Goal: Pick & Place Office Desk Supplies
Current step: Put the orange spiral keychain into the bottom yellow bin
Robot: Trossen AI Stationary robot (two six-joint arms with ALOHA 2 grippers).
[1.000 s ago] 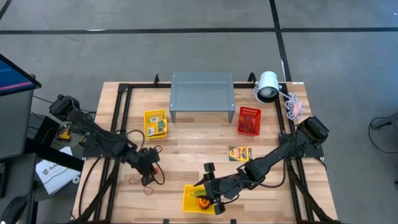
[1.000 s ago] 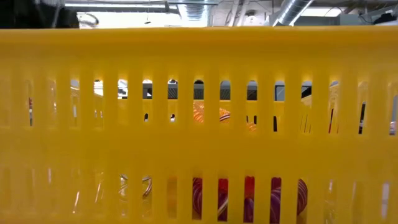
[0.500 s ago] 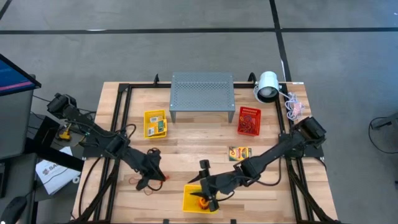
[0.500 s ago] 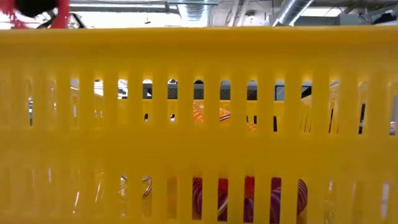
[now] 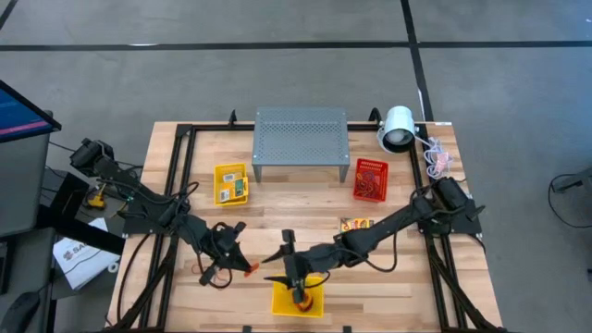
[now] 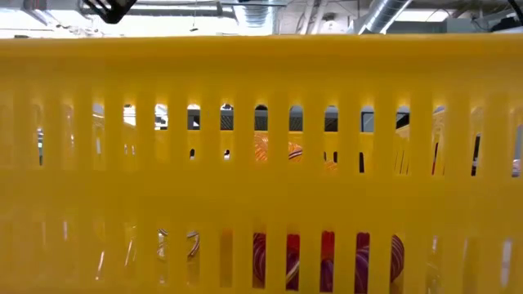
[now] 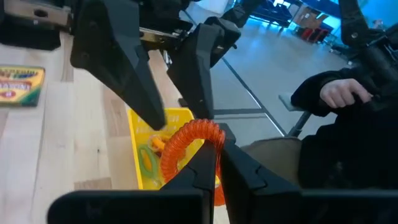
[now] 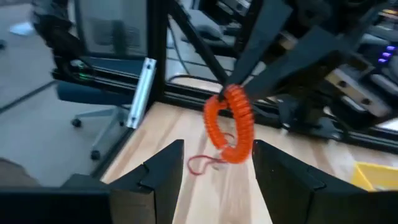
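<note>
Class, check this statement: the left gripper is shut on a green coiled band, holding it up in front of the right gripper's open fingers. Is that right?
Not quite: the coiled band is orange-red, not green, as the right wrist view shows. The rest holds: the left gripper is shut on it, in front of the open right gripper.

left gripper (image 5: 248, 269): your fingers pinched tight, lower centre-left of the high view, arm stretched in from the left edge | right gripper (image 5: 275, 258): your fingers parted, bottom centre, facing the left one, arm reaching in long from the right
</note>
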